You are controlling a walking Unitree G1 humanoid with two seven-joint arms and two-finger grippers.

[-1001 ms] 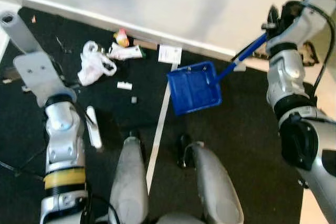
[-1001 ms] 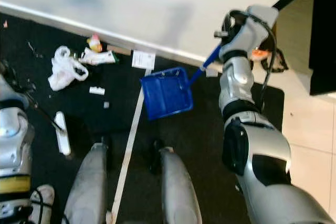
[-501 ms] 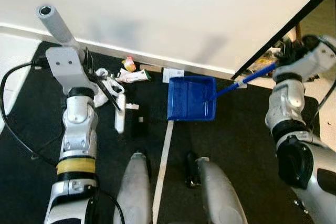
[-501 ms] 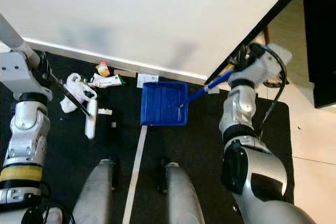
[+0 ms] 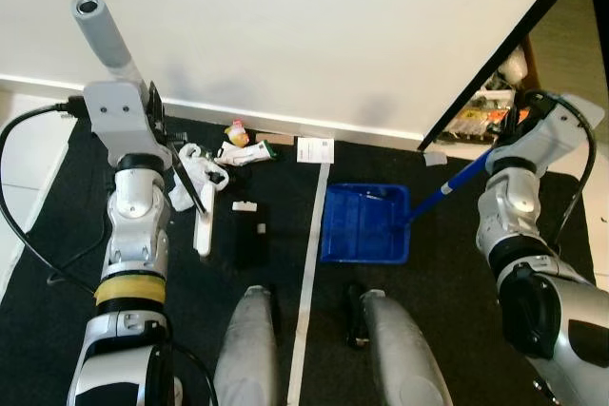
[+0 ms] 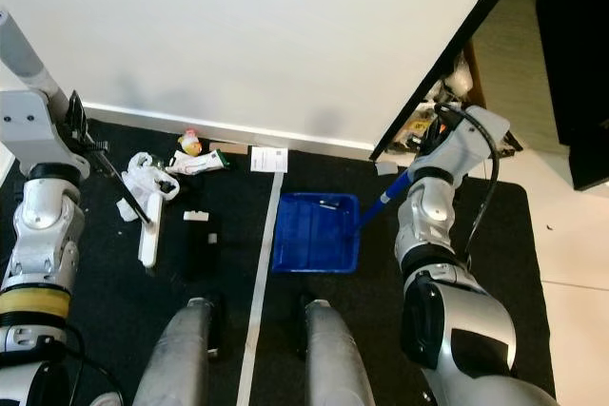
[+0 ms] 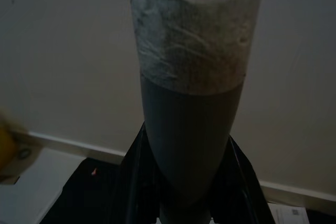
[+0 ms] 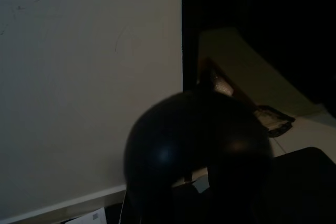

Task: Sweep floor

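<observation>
Left end effector (image 7: 184, 182) clenched the broom handle (image 7: 191, 77); broom head (image 5: 203, 232) sat on the black mat, left of centre beside the litter (image 5: 195, 170). Right end effector, top right: fingers hidden, grip on the blue handle (image 5: 447, 195) unclear. Dustpan (image 5: 365, 225) lay centre frame, nearly empty. Both tools probably light and stiff, best held high on the handles.

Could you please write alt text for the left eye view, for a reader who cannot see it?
Seen from above, the robot's right arm holds a blue dustpan on black carpet, while its left arm holds a broom beside scattered litter near the white wall.
</observation>
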